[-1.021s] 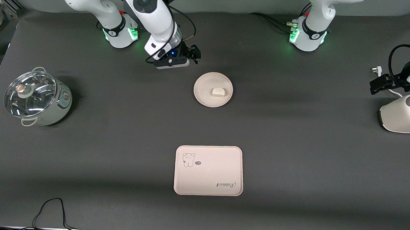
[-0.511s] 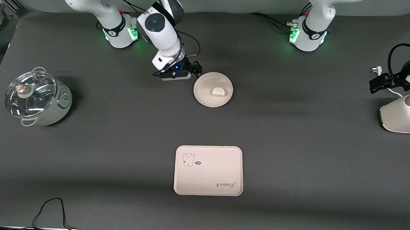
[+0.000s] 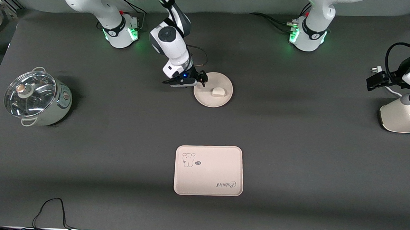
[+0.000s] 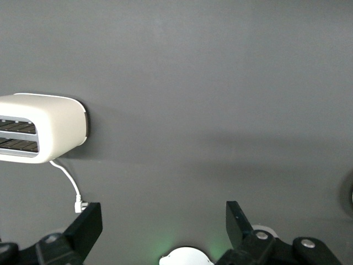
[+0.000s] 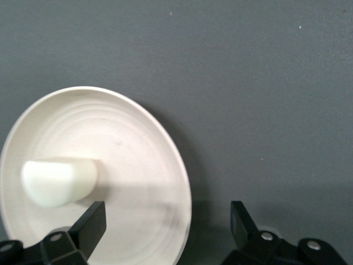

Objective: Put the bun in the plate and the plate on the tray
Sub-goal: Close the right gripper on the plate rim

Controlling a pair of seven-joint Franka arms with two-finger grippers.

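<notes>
The white bun [image 3: 218,92] lies in the round cream plate [image 3: 205,97] at mid-table. The rabbit tray [image 3: 208,170] lies nearer the front camera than the plate, bare. My right gripper [image 3: 202,79] is open, low at the plate's rim on the side toward the right arm's end; in the right wrist view its fingers [image 5: 91,223] straddle the plate's rim [image 5: 182,182], with the bun [image 5: 58,181] beside them. My left gripper [image 3: 376,81] is open and empty, held up beside the toaster at the left arm's end, waiting.
A pot with a glass lid [image 3: 36,97] stands toward the right arm's end. A white toaster [image 3: 404,115] with its cord and plug [image 4: 80,207] stands at the left arm's end, also in the left wrist view [image 4: 41,135]. A black cable [image 3: 52,208] lies near the front edge.
My right gripper has come down from near its base and moved to the plate's rim. The plate, bun and tray have not moved. The left gripper shifted slightly.
</notes>
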